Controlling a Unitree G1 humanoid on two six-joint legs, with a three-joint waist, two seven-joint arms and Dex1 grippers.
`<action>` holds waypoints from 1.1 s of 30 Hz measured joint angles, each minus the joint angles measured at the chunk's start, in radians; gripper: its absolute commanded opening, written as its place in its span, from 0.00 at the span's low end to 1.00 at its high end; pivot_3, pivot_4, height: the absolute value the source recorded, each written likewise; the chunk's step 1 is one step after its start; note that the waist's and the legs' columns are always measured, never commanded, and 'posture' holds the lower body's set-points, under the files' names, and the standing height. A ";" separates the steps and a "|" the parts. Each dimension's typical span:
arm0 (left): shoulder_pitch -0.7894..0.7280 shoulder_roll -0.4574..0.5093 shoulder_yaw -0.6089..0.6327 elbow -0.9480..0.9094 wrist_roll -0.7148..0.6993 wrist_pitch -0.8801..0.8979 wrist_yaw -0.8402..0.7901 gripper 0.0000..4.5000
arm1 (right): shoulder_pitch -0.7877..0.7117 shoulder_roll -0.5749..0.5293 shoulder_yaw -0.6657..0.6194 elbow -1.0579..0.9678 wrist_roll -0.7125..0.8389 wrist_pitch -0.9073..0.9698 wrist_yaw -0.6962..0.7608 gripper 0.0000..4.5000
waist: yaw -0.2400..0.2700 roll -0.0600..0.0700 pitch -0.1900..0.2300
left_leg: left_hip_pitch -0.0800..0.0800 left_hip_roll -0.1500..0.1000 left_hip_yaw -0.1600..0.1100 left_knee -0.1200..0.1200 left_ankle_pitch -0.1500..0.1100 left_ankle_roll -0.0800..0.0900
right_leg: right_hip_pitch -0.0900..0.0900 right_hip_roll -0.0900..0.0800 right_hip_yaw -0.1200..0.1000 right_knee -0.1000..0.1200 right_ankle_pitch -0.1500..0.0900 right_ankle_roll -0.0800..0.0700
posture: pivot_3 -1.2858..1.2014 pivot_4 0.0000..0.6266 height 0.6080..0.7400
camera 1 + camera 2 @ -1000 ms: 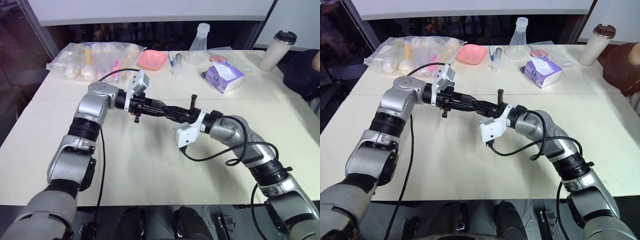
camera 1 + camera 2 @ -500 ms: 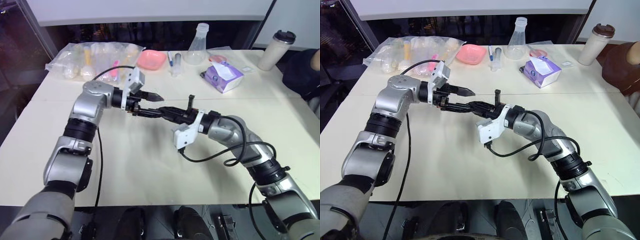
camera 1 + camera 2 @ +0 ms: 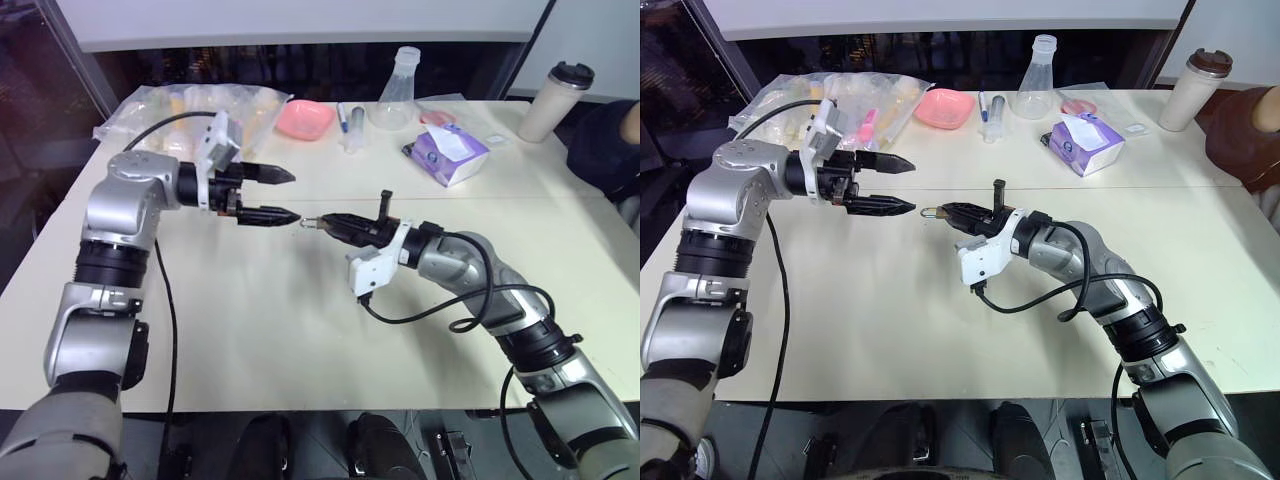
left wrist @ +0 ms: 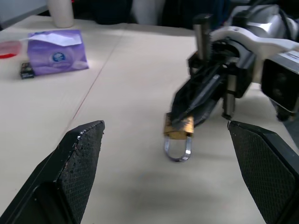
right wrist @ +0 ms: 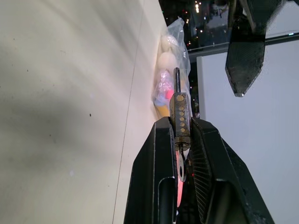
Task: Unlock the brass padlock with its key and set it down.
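Between right gripper point(image 3: 943, 211) fingers, brass padlock point(image 4: 178, 127)

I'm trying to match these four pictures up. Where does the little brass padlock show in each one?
Left eye view: brass padlock at the right gripper's fingers, mid-table.
Right eye view: same spot, above the tabletop.
Left wrist view: centre, shackle hanging down.
Right wrist view: pinched between the fingers.
Shared landmark in the first three: purple tissue pack.

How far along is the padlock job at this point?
Done: the left gripper is open and apart from the lock. In hand: the right gripper is shut on the brass padlock, held above the table. I cannot tell whether the shackle is released. Left: setting it down.
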 measured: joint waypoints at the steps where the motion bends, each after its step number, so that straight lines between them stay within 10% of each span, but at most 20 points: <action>1: 0.002 0.000 0.000 0.000 -0.001 0.004 0.005 0.97 | 0.000 0.000 0.000 0.004 0.001 0.000 0.000 0.00 | 0.000 0.000 0.000 | 0.000 0.000 0.000 0.000 0.000 0.000 | 0.000 0.000 0.000 0.000 0.000 0.000 | 0.52 0.24 0.81; 6: 0.000 -0.019 0.004 -0.018 -0.004 0.001 0.062 0.97 | -0.001 -0.001 0.000 0.018 0.011 -0.001 0.001 0.00 | 0.000 0.000 0.000 | 0.000 0.000 0.000 0.000 0.000 0.000 | 0.000 0.000 0.000 0.000 0.000 0.000 | 0.52 0.24 0.81; 9: 0.000 -0.037 0.008 -0.017 -0.004 -0.008 0.091 0.80 | -0.002 -0.001 0.000 0.019 0.012 -0.001 0.001 0.00 | -0.001 0.000 0.000 | 0.000 0.000 0.000 0.000 0.000 0.000 | 0.000 0.000 0.000 0.000 0.000 0.000 | 0.52 0.24 0.81; 17: 0.001 -0.077 0.005 -0.019 -0.003 -0.055 0.121 0.00 | -0.006 -0.001 0.000 0.019 0.013 0.006 0.002 0.00 | -0.001 0.000 0.000 | 0.000 0.000 0.000 0.000 0.000 0.000 | 0.000 0.000 0.000 0.000 0.000 0.000 | 0.52 0.24 0.81; 33: 0.063 -0.055 -0.082 -0.021 0.054 -0.131 0.062 0.00 | -0.006 -0.001 0.000 0.018 0.014 0.017 0.009 0.00 | 0.001 0.000 0.000 | 0.000 0.000 0.000 0.000 0.000 0.000 | 0.000 0.000 0.000 0.000 0.000 0.000 | 0.52 0.24 0.81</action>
